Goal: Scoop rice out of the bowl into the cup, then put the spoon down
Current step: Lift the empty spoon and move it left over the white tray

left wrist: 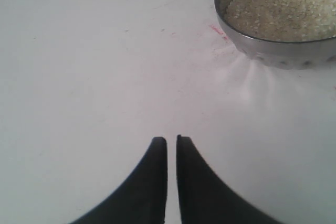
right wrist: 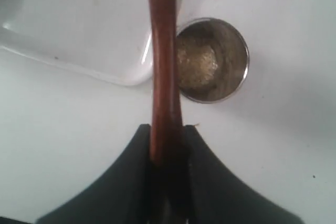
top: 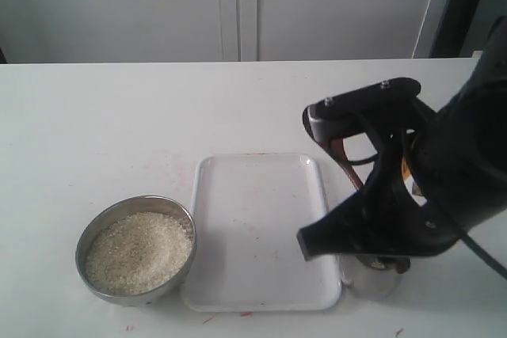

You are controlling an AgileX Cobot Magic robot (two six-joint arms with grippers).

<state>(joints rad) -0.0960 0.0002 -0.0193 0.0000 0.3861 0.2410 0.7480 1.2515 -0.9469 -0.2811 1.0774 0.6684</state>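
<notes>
Right hand (right wrist: 167, 129) grips the spoon (right wrist: 163, 51) handle, apparently above the cup (right wrist: 223, 61).

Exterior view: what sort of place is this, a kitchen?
More likely a robot test bench: a plain white table, blank white panels behind, and the black right pincer holding a wooden spoon.

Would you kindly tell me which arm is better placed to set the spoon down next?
Right. The right gripper is shut on the spoon, by the cup and the tray. The left gripper is slightly open, empty, near the bowl.
</notes>
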